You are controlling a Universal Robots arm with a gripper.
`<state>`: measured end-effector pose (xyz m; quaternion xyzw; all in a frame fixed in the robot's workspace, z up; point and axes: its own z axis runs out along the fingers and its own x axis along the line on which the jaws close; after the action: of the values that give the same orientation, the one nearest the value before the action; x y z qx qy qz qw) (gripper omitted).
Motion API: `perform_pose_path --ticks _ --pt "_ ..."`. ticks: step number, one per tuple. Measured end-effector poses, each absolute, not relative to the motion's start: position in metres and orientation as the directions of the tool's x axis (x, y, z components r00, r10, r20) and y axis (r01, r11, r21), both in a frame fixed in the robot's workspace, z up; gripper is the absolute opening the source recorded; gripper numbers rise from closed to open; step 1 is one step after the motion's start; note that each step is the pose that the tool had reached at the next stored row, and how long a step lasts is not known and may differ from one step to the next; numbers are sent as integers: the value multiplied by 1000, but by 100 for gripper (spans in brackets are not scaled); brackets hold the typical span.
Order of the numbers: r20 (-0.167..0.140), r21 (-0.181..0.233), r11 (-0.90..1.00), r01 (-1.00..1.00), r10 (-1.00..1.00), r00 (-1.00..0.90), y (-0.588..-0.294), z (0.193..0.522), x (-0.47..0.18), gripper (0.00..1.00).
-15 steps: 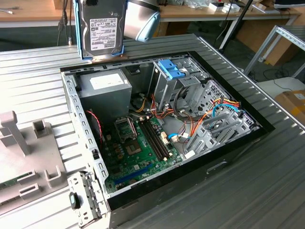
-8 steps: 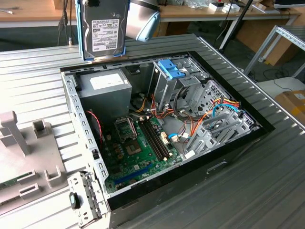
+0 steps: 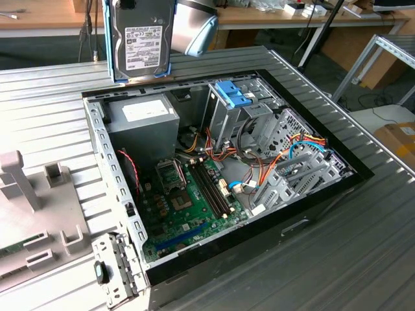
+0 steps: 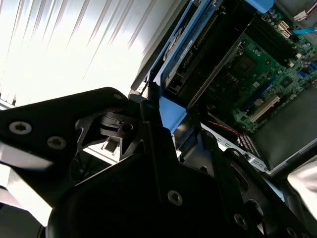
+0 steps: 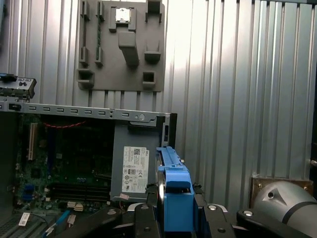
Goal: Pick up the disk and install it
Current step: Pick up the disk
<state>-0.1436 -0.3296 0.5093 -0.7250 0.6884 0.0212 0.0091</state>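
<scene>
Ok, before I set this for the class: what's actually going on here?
A robot arm is handling the disk. In the exterior view the disk hangs upright in the air, label towards the camera, above the far edge of the open computer case, over the power supply. In the first wrist view the gripper has its jaws on either side of the disk's blue frame. The disk is not yet installed. The drive cage lies towards the exterior view's right.

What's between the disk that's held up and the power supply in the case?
In the exterior view, only the case's metal rim runs between the disk and the power supply; the rest of that stretch is bare.
</scene>
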Motion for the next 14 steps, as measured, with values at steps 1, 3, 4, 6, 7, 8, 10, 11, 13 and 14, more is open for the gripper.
perform_pose_path --ticks 1,3,4,6,7,8,10,11,13,14 --pt "-43 16 -52 -999 -998 51 -330 509 -144 36" --pt "-43 16 -52 -999 -998 51 -330 509 -144 36" --pt "-43 16 -52 -999 -998 51 -330 509 -144 36" --pt "-43 16 -52 -999 -998 51 -336 509 -144 36" --pt "-43 16 -52 -999 -998 51 -338 509 -144 36" --pt "-43 16 -52 -999 -998 51 -339 509 -143 36" --pt "-43 16 -52 -999 -998 51 -342 509 -143 36" --pt "-43 16 -52 -999 -998 51 -343 509 -143 36" --pt "-43 16 -52 -999 -998 51 -349 509 -143 36" --pt "-43 16 -52 -999 -998 51 -351 509 -143 36"
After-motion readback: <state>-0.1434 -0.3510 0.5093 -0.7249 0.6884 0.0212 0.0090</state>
